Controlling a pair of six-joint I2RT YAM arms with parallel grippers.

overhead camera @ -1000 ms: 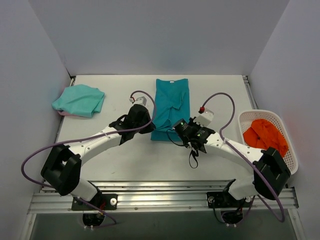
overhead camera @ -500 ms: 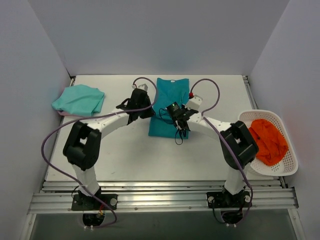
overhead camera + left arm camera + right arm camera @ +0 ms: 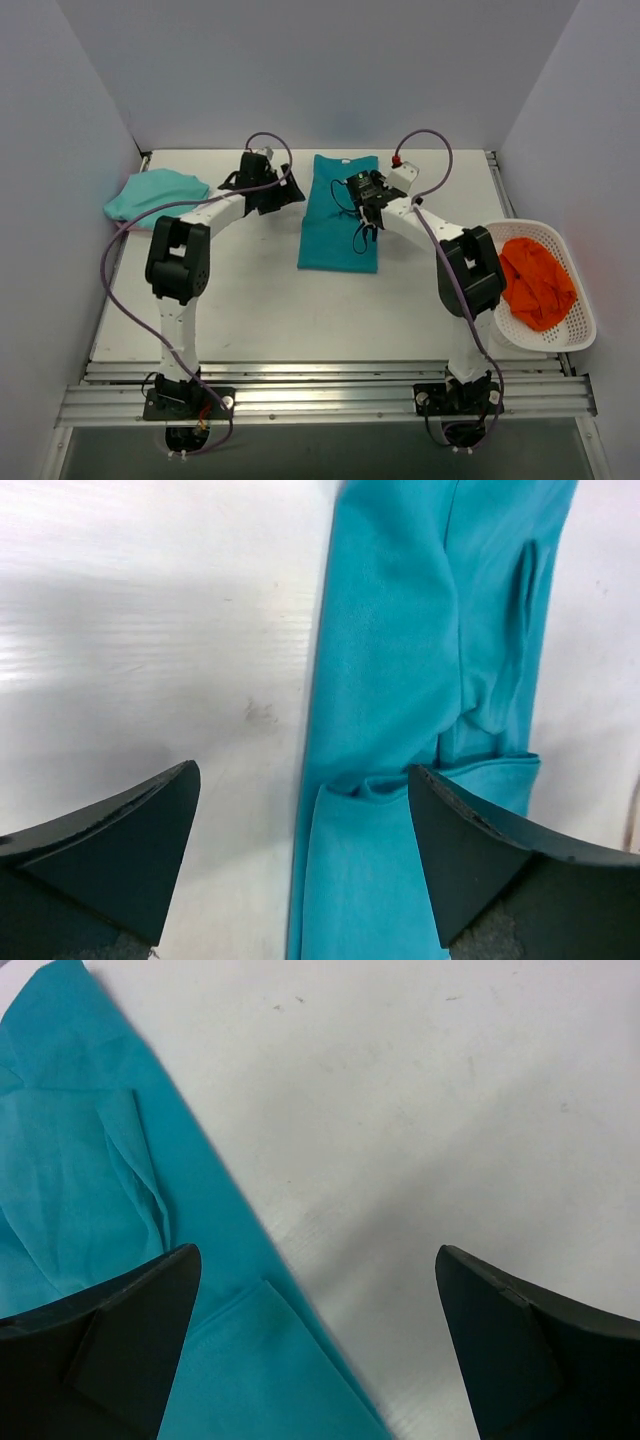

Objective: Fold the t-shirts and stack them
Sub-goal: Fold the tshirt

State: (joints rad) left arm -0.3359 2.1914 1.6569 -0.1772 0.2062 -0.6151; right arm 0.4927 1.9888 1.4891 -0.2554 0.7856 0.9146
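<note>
Teal t-shirt, long axis near-to-far, collar end far.

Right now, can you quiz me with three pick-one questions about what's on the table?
1. Where is the orange cloth? A on a chair; B in the basket; C on a shelf.
2. What colour is the middle shirt? A red; B teal; C yellow.
3. How are the left gripper and right gripper? A open; B shut on something; C shut, empty.

Answers: B, it lies inside the white basket; B, the top view shows teal; A, both wrist views show wide gaps.
</note>
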